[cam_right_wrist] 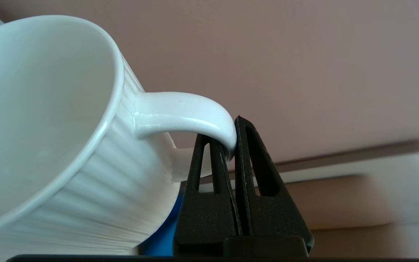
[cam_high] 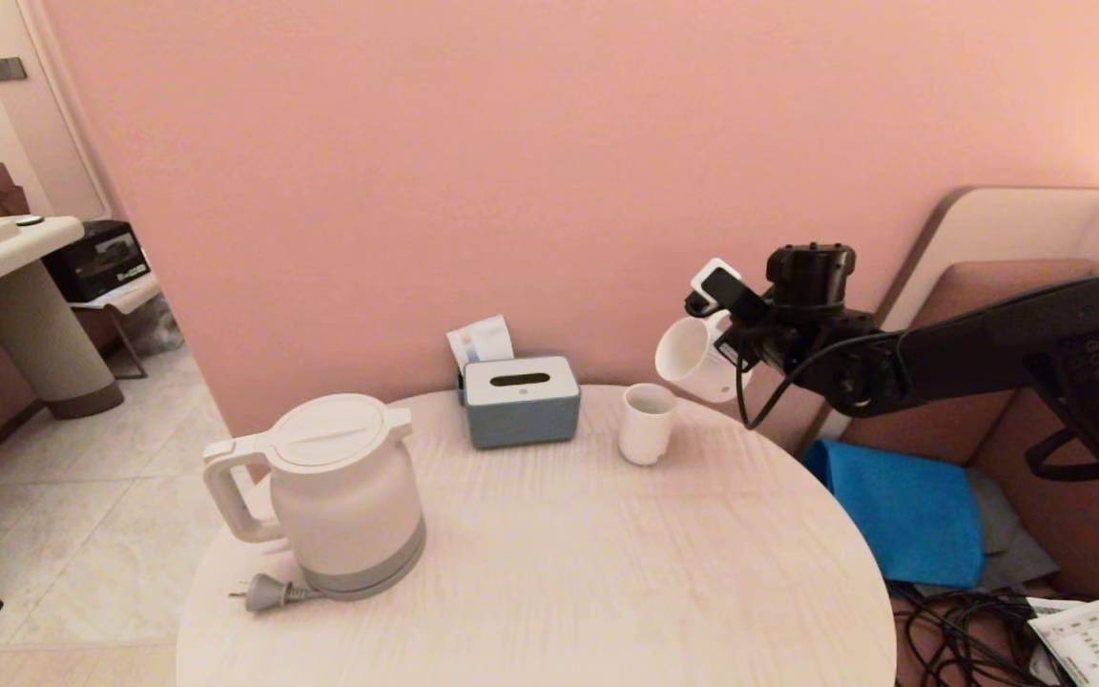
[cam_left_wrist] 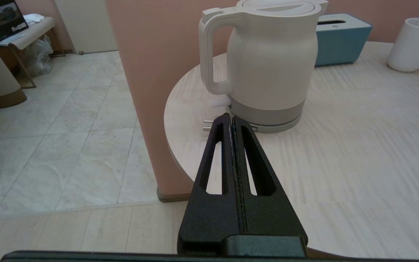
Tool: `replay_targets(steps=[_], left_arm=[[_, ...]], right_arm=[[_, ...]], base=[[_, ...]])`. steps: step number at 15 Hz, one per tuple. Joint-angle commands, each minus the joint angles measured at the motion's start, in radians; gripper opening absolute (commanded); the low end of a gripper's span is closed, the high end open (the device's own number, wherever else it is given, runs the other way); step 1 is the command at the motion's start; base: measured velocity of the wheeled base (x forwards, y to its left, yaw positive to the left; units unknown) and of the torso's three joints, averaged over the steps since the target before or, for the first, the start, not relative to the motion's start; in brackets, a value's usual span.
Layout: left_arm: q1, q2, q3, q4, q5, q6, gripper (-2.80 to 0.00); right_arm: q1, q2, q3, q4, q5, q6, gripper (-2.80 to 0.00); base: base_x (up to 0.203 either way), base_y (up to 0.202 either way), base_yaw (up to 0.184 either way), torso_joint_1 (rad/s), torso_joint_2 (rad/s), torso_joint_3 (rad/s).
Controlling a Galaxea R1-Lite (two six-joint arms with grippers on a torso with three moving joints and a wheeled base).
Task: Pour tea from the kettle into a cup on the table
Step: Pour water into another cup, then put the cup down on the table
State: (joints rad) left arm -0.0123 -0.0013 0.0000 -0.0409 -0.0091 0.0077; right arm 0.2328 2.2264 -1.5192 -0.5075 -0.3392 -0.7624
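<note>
The white kettle (cam_high: 344, 496) (cam_left_wrist: 271, 62) stands lid shut on the left of the round pale table (cam_high: 607, 572) (cam_left_wrist: 358, 145), its loop handle facing left. My right gripper (cam_high: 733, 345) (cam_right_wrist: 227, 134) holds the ribbed white mug (cam_high: 697, 358) (cam_right_wrist: 49, 145) by its handle, lifted in the air beyond the table's back right edge and tipped on its side, mouth facing left. The mug's inside looks empty; no tea shows. My left gripper (cam_left_wrist: 230, 117) is shut on nothing, high above the table's front left, pointing at the kettle's grey base. It does not show in the head view.
A smaller handleless white cup (cam_high: 647, 423) (cam_left_wrist: 413, 43) stands at the back right of the table, just below the held mug. A grey-and-white tissue box (cam_high: 521, 401) (cam_left_wrist: 340, 38) sits at the back. The kettle's plug (cam_high: 268, 593) lies by its base. Blue cloth (cam_high: 902, 506) and cables (cam_high: 960, 639) lie right.
</note>
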Motion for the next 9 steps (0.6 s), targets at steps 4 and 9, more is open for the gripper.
replay_targets(steps=[4, 9], left_arm=[[0.000, 0.001, 0.000, -0.001, 0.001, 0.000, -2.80], [0.000, 0.001, 0.000, -0.001, 0.000, 0.000, -2.80]], right_arm=[[-0.010, -0.013, 0.043, 0.002, 0.000, 0.366, -2.80], [-0.026, -0.044, 0.124, -0.007, 0.004, 0.611, -2.80]], base=[[0.000, 0.000, 0.000, 0.000, 0.00, 0.000], [0.000, 0.000, 0.000, 0.000, 0.00, 0.000]])
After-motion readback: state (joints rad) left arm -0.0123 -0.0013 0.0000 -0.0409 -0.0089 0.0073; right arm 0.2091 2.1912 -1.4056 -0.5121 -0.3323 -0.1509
